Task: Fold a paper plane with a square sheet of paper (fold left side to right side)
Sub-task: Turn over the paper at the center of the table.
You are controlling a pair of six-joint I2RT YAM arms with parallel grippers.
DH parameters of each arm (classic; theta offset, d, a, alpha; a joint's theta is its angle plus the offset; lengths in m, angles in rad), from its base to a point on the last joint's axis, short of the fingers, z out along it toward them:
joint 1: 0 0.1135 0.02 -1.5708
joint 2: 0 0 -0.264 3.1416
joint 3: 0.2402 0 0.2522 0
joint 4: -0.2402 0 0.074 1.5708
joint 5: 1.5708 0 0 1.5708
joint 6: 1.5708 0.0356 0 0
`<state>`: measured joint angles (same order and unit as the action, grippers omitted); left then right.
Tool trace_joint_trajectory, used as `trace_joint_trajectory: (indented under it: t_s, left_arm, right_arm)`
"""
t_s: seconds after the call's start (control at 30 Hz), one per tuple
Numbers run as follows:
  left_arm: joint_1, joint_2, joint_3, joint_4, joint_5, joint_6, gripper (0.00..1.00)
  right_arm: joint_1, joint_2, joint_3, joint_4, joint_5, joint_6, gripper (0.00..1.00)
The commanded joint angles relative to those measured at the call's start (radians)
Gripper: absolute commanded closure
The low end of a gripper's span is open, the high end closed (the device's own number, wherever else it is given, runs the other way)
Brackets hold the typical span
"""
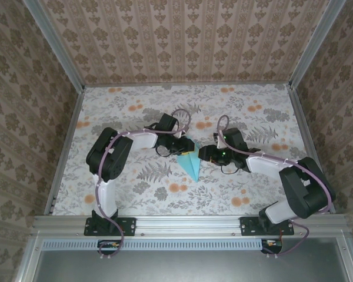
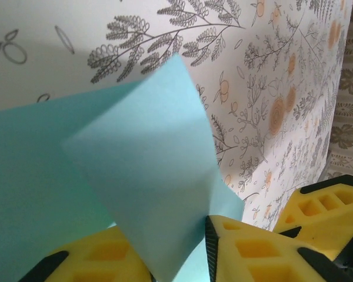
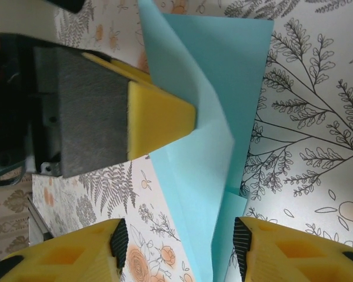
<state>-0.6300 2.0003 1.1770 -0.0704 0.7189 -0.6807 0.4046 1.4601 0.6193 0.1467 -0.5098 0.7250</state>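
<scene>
Yellow-fingered left gripper (image 2: 177, 251) brackets a raised flap of the light-blue square sheet of paper (image 2: 144, 170). Clamped? Can't tell. It's mid-table, already pointed. The right gripper (image 3: 176, 247) is beside its right edge, jaws apart, holding nothing. Next, I'd say: sweep that flap rightward and press the crease.

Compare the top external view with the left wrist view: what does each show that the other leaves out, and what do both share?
Top external view: both whole arms, with the left gripper and right gripper on either side of the light-blue paper, plus the full spread of the table and the patterned walls.
Left wrist view: up close, a raised flap of that paper runs down between the yellow fingers.
Both: the light-blue paper on the floral table.
</scene>
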Motion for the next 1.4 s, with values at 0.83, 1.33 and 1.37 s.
trace_joint_trajectory:
  t_s: [0.83, 1.33, 1.37]
  left_arm:
    - [0.119, -0.301, 0.187, 0.01, 0.075, -0.024, 0.92]
    - [0.116, -0.333, 0.154, 0.072, 0.093, -0.097, 0.92]
    - [0.116, -0.334, 0.149, 0.074, 0.093, -0.1, 0.91]
  right_arm:
    - [-0.12, -0.086, -0.074, 0.479, -0.437, 0.235, 0.0]
    - [-0.019, 0.151, 0.024, 0.979, -0.437, 0.562, 0.24]
    - [-0.023, 0.149, 0.03, 0.977, -0.435, 0.562, 0.28]
